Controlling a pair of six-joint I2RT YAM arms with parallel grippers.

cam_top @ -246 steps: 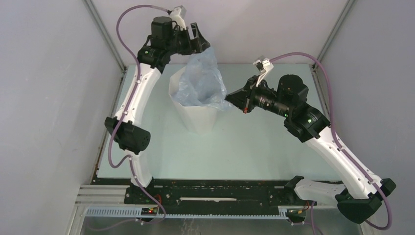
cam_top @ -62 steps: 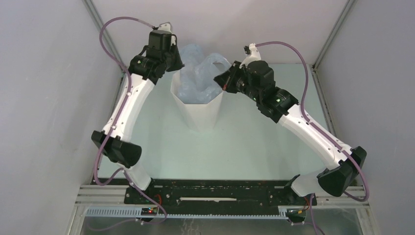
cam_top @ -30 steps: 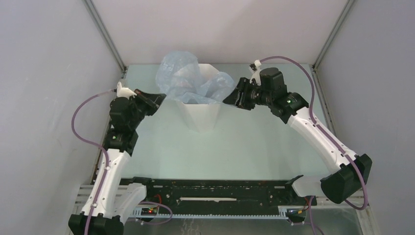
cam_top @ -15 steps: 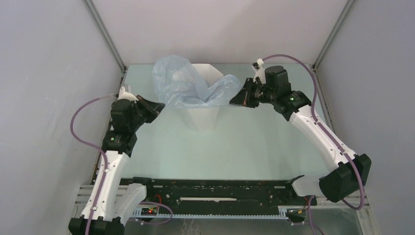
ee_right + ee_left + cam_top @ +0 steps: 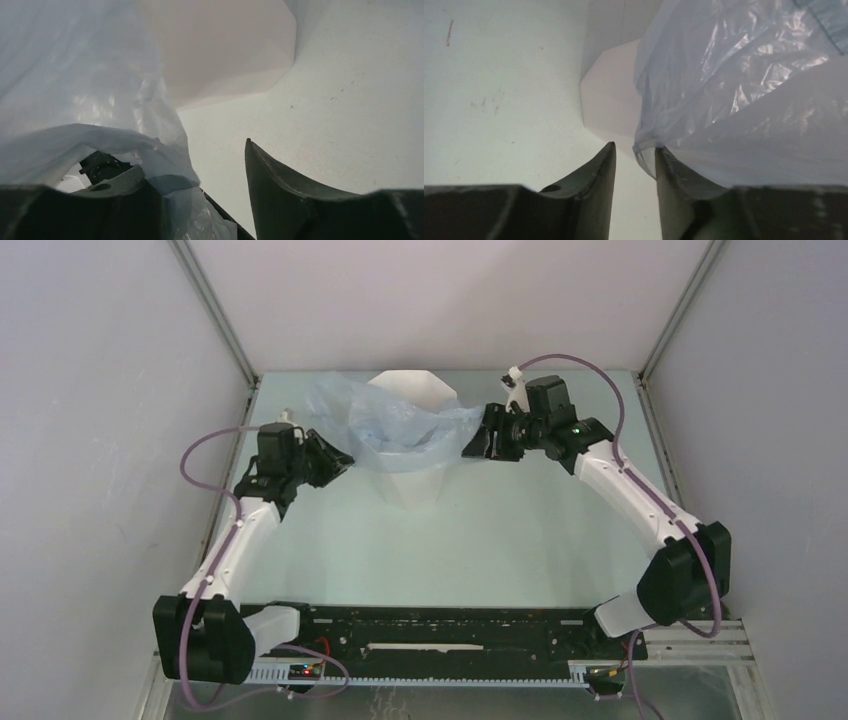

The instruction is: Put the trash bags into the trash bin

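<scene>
The white faceted trash bin (image 5: 405, 485) stands at the back middle of the table. The pale blue trash bag (image 5: 400, 425) lies in its mouth, its edges spilling over the rim left and right. My left gripper (image 5: 338, 462) sits beside the bin's left wall. In the left wrist view it (image 5: 634, 147) is open, and the bag (image 5: 734, 75) hangs over its right finger (image 5: 671, 180) next to the bin (image 5: 609, 95). My right gripper (image 5: 472, 443) is at the bin's right side. It (image 5: 200, 160) is open too, with the bag (image 5: 75, 75) draped over its left finger; the bin (image 5: 225, 50) is behind.
The pale green table top (image 5: 500, 540) is boxed in by grey walls on the left, back and right, with metal posts (image 5: 215, 310) at the back corners. A black rail (image 5: 430, 635) runs along the near edge by the arm bases.
Both arms have come down and in toward the bin's sides, drawing the bag's edges down over the rim. My right gripper, shut on the film before, now stands open.
</scene>
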